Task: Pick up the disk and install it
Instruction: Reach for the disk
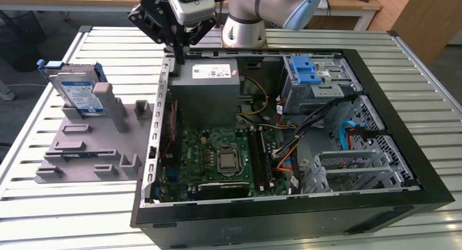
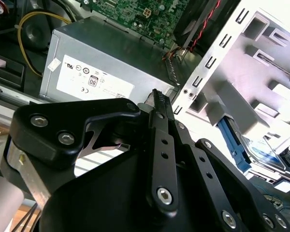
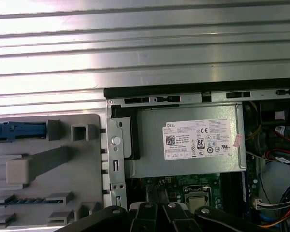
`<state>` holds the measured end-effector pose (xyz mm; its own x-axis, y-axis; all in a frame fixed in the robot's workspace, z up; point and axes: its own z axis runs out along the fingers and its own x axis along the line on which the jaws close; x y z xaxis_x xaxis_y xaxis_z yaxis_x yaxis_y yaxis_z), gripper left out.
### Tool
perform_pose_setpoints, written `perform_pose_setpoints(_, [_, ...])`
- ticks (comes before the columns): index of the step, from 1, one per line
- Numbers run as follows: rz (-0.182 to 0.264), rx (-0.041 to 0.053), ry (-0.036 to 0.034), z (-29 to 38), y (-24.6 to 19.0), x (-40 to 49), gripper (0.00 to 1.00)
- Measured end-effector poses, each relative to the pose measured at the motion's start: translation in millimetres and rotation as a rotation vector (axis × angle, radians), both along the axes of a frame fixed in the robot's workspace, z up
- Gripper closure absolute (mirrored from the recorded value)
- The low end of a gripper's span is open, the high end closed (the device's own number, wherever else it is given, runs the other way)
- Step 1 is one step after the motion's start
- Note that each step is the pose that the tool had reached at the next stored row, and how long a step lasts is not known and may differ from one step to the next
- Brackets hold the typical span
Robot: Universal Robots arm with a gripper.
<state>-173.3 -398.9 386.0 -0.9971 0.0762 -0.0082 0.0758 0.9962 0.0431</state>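
Observation:
The disk stands on edge in a grey holder at the exterior view's left. It is silver with a white-and-blue label and a blue carrier around it. In the first wrist view its blue carrier edge shows from above, and in the second wrist view part of the disk shows behind the holder's uprights. My gripper hangs over the open computer case's back corner, above the grey power supply. The black fingers are pressed together with nothing between them. The disk is well apart from the gripper.
The open black computer case lies on a slatted metal table. Inside are a green motherboard, loose cables, and a metal drive cage with a blue latch. The holder carries several grey posts.

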Motion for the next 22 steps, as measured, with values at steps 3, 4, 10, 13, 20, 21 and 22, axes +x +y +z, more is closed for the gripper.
perform_pose_setpoints(3, [0.000,0.0001,0.0000,-0.1,0.0,-0.9,0.89])
perform_pose_setpoints(4, [0.000,0.0000,0.0000,-0.1,0.0,-1.2,0.89])
perform_pose_setpoints(10, [0.000,0.0000,0.0000,-0.2,0.0,-3.3,0.89])
perform_pose_setpoints(13, [0.000,0.0000,0.0000,-0.3,0.0,-4.5,0.89])
perform_pose_setpoints(20, [0.000,0.0000,0.0001,-0.3,0.0,-6.7,0.89])
perform_pose_setpoints(21, [0.000,0.0000,0.0000,-0.4,0.0,-7.1,0.89])
perform_pose_setpoints(22, [0.000,0.0000,0.0000,-0.4,0.0,-7.4,0.89])
